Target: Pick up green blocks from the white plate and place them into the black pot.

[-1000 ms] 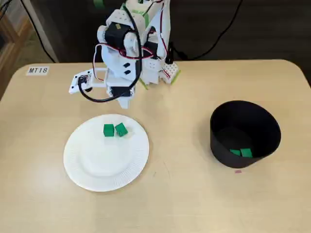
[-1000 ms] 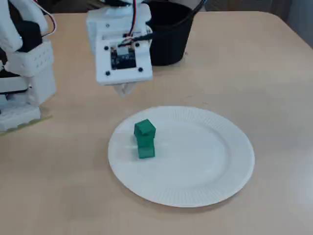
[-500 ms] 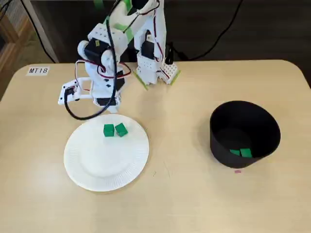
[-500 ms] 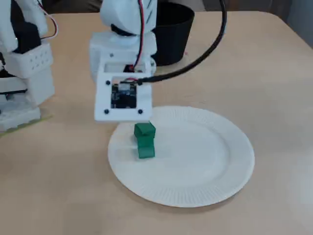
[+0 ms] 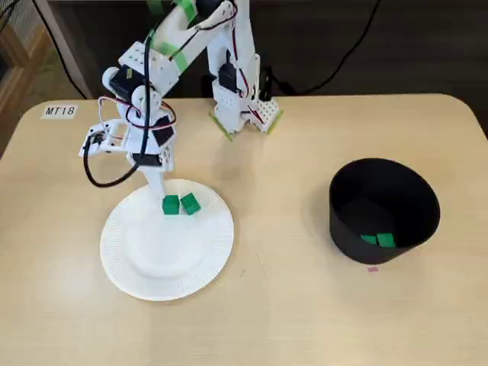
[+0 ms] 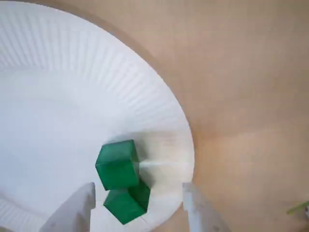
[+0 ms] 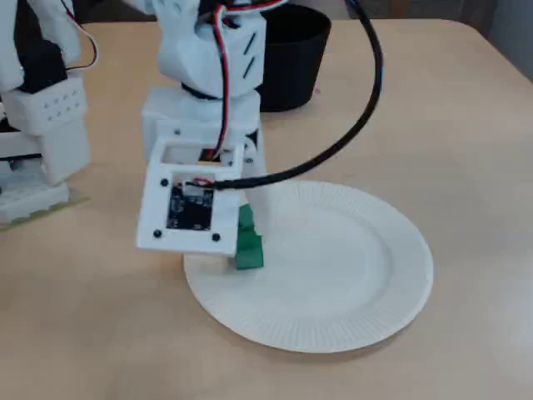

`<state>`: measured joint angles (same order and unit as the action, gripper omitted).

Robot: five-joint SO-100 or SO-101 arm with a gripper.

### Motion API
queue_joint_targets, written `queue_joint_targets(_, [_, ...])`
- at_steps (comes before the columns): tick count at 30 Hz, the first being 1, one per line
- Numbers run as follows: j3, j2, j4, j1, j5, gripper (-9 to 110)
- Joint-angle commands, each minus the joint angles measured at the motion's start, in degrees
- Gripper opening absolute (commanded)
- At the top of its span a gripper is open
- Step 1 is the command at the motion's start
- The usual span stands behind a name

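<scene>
Two green blocks (image 5: 170, 204) (image 5: 190, 203) lie side by side near the back of the white plate (image 5: 152, 259). My gripper (image 5: 158, 186) hangs just behind them over the plate's back rim. In the wrist view the blocks (image 6: 117, 164) (image 6: 128, 204) touch each other and sit between my open gripper's (image 6: 138, 192) white fingers (image 6: 79, 208), which are clear of them. In the low fixed view the wrist board partly hides the blocks (image 7: 248, 242) on the plate (image 7: 333, 267). The black pot (image 5: 383, 210) stands at the right with two green blocks (image 5: 378, 240) inside.
The arm's base (image 5: 240, 107) stands at the back of the table, and a black cable (image 5: 107, 179) loops from the wrist. A label reading MT18 (image 5: 59, 110) is at the back left. A small pink mark (image 5: 373, 268) lies beside the pot.
The arm has swung left in the high fixed view and come down to the plate's back rim, bringing the gripper close around the two blocks. The blocks have not moved.
</scene>
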<state>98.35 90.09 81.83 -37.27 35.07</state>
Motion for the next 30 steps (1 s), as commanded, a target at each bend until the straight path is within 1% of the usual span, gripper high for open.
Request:
queue_joint_targets(1, [-2.9, 0.4, -1.3, 0.9, -1.2, 30])
queue_joint_targets(12, [-2.9, -3.1, -4.5, 3.2, -2.3, 30])
queue_joint_targets(24, [-3.0, -7.5, -8.6, 3.3, -3.4, 29])
queue_joint_targets(28, [-3.3, -9.1, -10.4, 3.4, -3.7, 25])
queue_joint_targets(30, [-3.4, -9.8, -11.8, 3.8, -3.7, 20])
